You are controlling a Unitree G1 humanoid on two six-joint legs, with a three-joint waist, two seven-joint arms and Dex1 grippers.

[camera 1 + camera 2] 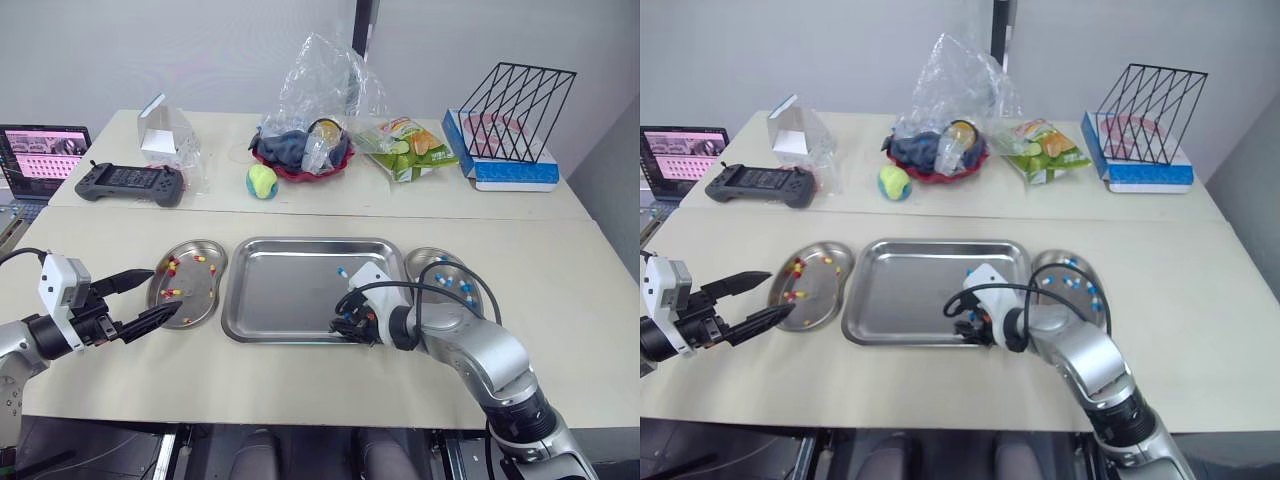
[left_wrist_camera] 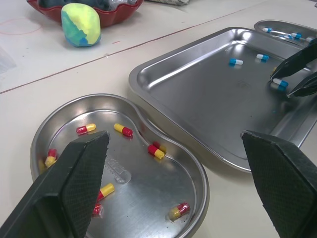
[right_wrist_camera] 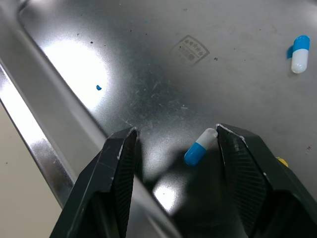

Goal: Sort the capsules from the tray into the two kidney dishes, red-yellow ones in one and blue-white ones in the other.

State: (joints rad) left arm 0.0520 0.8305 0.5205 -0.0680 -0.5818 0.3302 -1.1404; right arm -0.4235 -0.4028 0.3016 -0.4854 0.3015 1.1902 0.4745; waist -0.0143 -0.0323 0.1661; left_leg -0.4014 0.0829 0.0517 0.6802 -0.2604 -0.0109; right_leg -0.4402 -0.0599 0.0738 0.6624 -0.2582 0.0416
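Note:
A steel tray (image 1: 290, 285) lies mid-table between two kidney dishes. The left dish (image 1: 200, 305) holds several red-yellow capsules (image 2: 123, 130); the right dish (image 1: 420, 265) holds several blue-white ones. My right gripper (image 3: 176, 130) is open and low over the tray's front right corner, and a blue-white capsule (image 3: 200, 147) lies on the tray floor between its fingers, against one fingertip. Two more blue-white capsules (image 2: 236, 62) lie further back in the tray. My left gripper (image 1: 150, 300) hangs open at the front left of the left dish, holding nothing.
Across the back of the table are a laptop (image 1: 42, 155), a game controller (image 1: 130, 182), a clear packet (image 1: 165, 130), a yellow-green ball (image 1: 262, 181), a red bowl under a plastic bag (image 1: 305, 150), a snack packet (image 1: 412, 148) and a wire rack (image 1: 515, 112).

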